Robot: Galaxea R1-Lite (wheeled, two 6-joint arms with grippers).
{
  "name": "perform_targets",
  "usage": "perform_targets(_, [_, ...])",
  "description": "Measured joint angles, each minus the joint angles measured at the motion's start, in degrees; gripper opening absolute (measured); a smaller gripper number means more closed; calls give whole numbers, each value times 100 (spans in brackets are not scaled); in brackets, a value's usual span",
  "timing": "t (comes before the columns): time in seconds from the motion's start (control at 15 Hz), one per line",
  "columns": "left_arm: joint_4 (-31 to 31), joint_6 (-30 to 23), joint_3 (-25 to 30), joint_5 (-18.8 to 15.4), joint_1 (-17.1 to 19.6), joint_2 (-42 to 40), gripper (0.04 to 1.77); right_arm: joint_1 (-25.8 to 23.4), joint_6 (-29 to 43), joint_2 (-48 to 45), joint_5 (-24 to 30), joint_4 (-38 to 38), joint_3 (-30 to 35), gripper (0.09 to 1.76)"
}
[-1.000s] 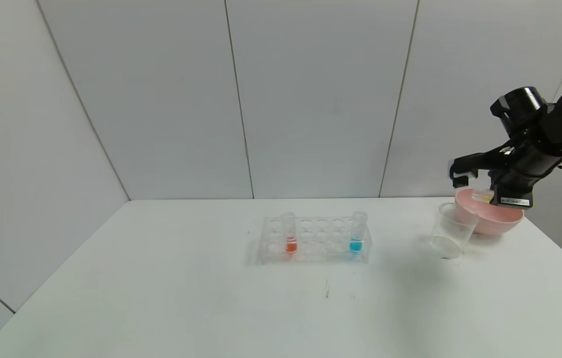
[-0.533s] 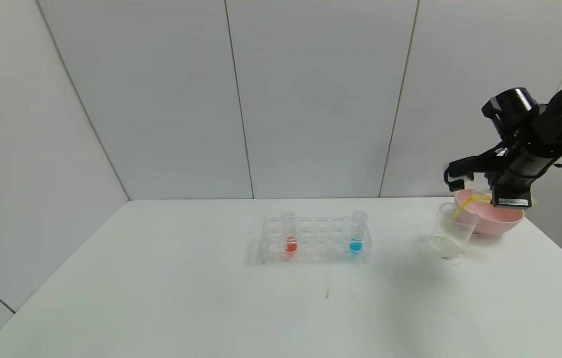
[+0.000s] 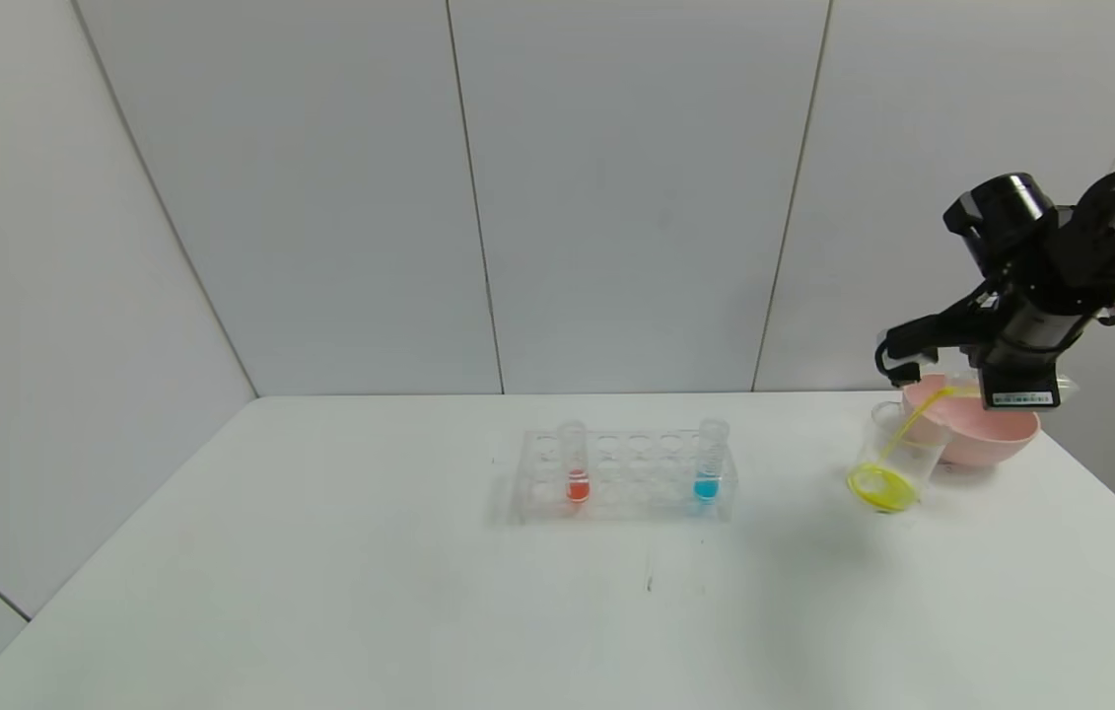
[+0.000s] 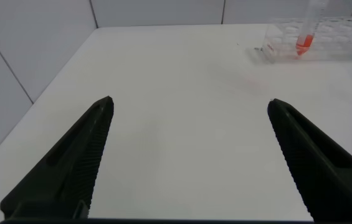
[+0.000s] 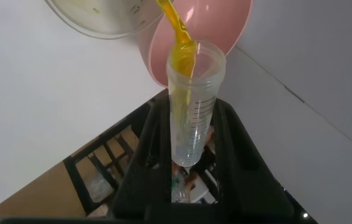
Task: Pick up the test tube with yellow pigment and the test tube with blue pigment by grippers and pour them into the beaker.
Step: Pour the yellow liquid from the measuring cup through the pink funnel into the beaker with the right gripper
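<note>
**Yellow pigment streams from the tilted tube into the beaker**

The right gripper (image 3: 951, 380) hangs above the far right part of the white table (image 3: 320, 592), over the near rim of the pink bowl (image 3: 986, 439). Its 2 black fingers pinch the test tube with yellow pigment (image 5: 189, 106) around its body; the right wrist view shows the clear, graduated tube clamped between them with its open mouth pointing away from the gripper. The tube is tipped so that its mouth faces down toward the beaker (image 3: 897, 459). A thin yellow stream (image 3: 912, 419) runs from the mouth of the tube into the beaker, and a ring of yellow liquid lies on the beaker's bottom. The beaker stands upright on the table, just beside the pink bowl on the bowl's left.

Near the middle of the table stands a clear test tube rack (image 3: 626, 478). The test tube with blue pigment (image 3: 710, 461) stands upright in a slot toward the rack's right end, cyan liquid at its bottom. A tube with orange-red liquid (image 3: 574, 463) stands upright in a slot toward the rack's left end. The 2 tubes are well apart.

The left gripper (image 4: 188, 155) is held low over the table's left part, well apart from the rack. Its 2 fingers are spread wide with nothing between them.
</note>
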Motion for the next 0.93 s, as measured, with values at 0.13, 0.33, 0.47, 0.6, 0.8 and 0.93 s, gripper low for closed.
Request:
perform_targets(0.13, [-2,0,0,0,0,0,176,38,-20,-5,-66,6,0,47])
perform_targets(0.33, [0,-13,0,0,0,0,176,94,-20,-2,-76,60,0,47])
perform_targets(0.47, [0,0,0,0,0,0,176,132,-20,-2,-76,71,0,47])
perform_targets(0.6, [0,0,0,0,0,0,176,166,-41,-2,-178,71,0,47])
perform_targets(0.8, [0,0,0,0,0,0,176,215,-102,-11,-429,115,0,47])
perform_targets(0.93, [0,-2,0,0,0,0,176,234,-101,-35,-462,189,0,47])
